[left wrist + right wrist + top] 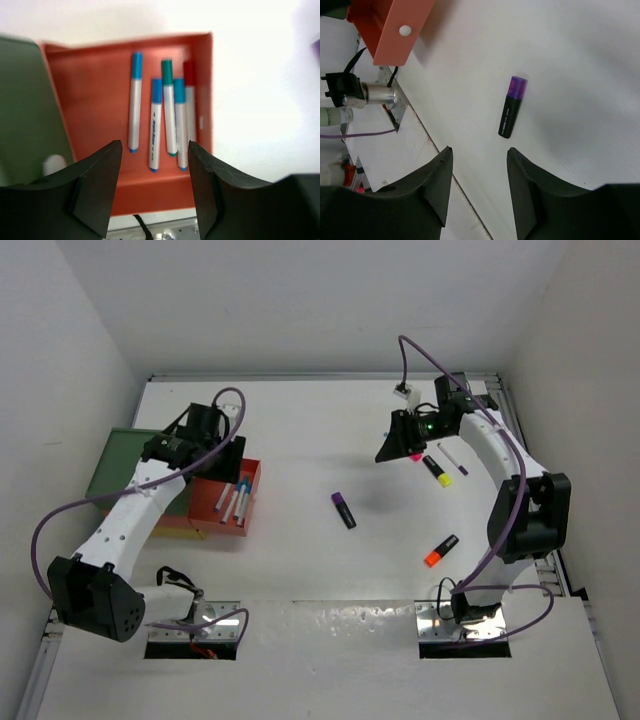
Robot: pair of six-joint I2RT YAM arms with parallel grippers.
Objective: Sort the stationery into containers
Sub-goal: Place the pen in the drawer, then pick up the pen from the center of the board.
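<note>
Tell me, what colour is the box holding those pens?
Red-orange; the box shows best in the left wrist view.

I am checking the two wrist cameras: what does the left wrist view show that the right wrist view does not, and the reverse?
Only left wrist: five pens inside the red-orange tray, the green tray beside it. Only right wrist: a purple highlighter in full (left wrist: only its cap). Both: the red-orange tray, the white table, an open, empty tool (left tool, right tool).

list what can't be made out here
- top view: left arm covers parts of red-orange tray and green tray
- left wrist: green tray blurred, cut by left edge
- right wrist: red-orange tray cut by top edge, inside unseen
</note>
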